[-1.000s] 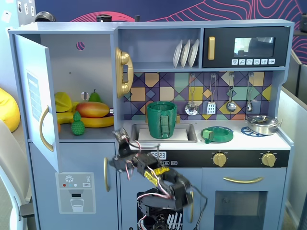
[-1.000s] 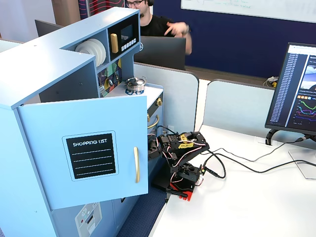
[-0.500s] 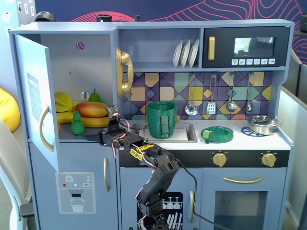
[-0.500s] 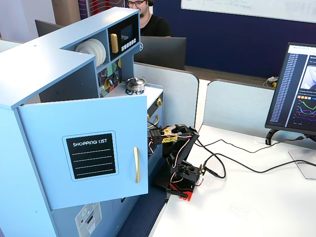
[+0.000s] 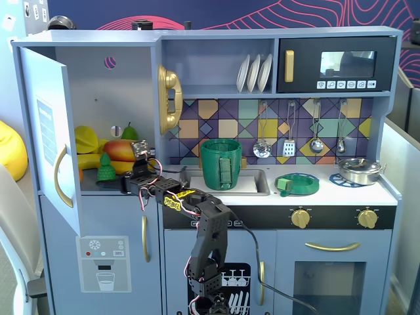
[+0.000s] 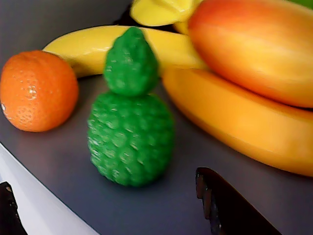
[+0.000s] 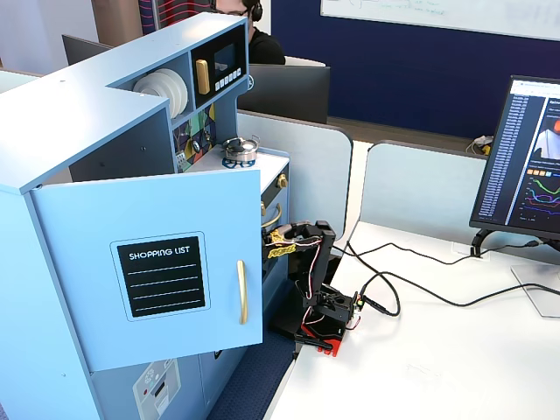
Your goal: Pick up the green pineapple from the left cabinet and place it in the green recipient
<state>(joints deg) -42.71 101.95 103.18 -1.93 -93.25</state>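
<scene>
The green pineapple (image 5: 105, 168) stands upright on the shelf of the open left cabinet (image 5: 125, 92), near its front edge. In the wrist view the pineapple (image 6: 131, 139) is close ahead, centred between my two dark fingers (image 6: 230, 208). My gripper (image 6: 103, 196) is open and empty, its tips just short of the pineapple at the shelf's front edge. In a fixed view my gripper (image 5: 126, 182) reaches into the cabinet from the right. The green recipient (image 5: 221, 163) stands in the sink to the right. In the other fixed view the cabinet door (image 7: 157, 262) hides the gripper and the pineapple.
An orange (image 6: 38, 90) lies left of the pineapple, a banana (image 6: 88, 46) behind it, and a mango (image 6: 254, 46) and another banana (image 6: 234, 122) to its right. A flat green ring dish (image 5: 297, 184) sits on the counter. The open door (image 5: 46, 125) stands at the left.
</scene>
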